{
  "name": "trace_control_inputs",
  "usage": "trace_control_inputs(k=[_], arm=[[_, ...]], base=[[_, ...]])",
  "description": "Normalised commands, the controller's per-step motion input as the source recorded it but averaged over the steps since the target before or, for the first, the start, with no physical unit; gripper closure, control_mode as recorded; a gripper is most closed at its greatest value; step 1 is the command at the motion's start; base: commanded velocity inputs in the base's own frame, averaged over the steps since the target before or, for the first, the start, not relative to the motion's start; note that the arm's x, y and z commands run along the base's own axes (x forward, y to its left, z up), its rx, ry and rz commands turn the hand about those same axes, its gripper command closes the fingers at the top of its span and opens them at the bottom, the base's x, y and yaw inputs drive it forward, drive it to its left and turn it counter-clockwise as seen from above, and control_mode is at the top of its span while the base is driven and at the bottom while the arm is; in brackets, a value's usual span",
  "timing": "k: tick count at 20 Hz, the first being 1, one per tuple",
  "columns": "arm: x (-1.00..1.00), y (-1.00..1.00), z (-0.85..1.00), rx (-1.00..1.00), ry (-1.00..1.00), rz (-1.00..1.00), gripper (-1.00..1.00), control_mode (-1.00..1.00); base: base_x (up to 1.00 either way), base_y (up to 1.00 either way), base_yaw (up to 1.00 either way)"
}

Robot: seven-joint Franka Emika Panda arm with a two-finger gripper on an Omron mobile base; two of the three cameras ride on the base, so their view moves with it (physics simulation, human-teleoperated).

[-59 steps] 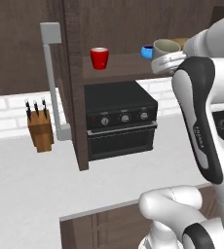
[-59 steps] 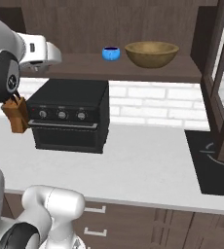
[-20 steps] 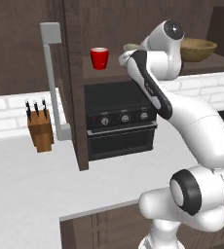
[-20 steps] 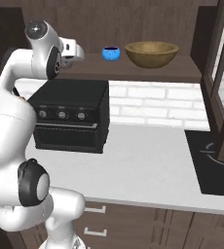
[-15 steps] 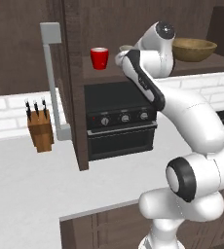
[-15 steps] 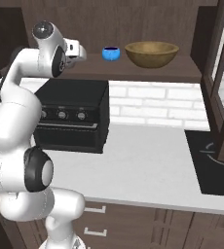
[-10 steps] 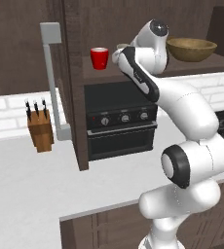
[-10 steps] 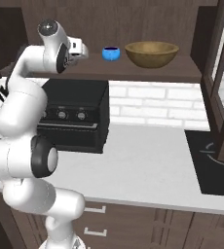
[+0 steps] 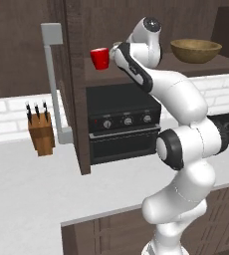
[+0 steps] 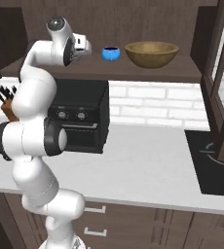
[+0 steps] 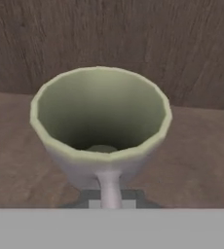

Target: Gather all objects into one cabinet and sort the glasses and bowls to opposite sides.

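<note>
The grey-green mug (image 11: 100,131) stands upright on the cabinet shelf (image 10: 148,72), its handle turned toward the end effector (image 11: 109,202) — whose fingers are nearly together, pinched on that handle. The red cup (image 9: 100,59) sits just left of it on the shelf; the blue bowl (image 10: 111,53) and wooden bowl (image 10: 151,53) stand farther right.

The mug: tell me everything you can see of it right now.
The mug is pale grey-green, glossy like ceramic, widening to its rim and empty. It stands upright on the brown wooden shelf before the cabinet's back wall. Its handle faces the hand camera, running down to the bottom of that view at the shut gripper. The fingers still pinch the handle.
</note>
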Motion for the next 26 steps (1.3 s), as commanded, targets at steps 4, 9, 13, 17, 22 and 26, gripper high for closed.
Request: trace_control_inputs(k=[4, 9, 13, 17, 22, 26], arm=[[0.25, 0.04, -0.10, 0.00, 0.00, 0.00, -1.00, -1.00], [0.01, 0.00, 0.00, 0.00, 0.02, 0.00, -1.00, -1.00], [-0.23, -0.05, 0.04, 0.01, 0.00, 0.02, -1.00, -1.00], [-0.49, -0.08, 0.02, 0.02, 0.00, 0.05, -1.00, -1.00], [-0.49, -0.13, -0.10, 0.00, 0.00, 0.01, -1.00, -1.00], [-0.56, -0.08, -0.10, 0.00, -0.03, 0.00, -1.00, -1.00]], base=[[0.00, 0.00, 0.00], [0.00, 0.00, 0.00], [0.00, 0.00, 0.00], [0.00, 0.00, 0.00], [0.00, 0.00, 0.00], [0.00, 0.00, 0.00]])
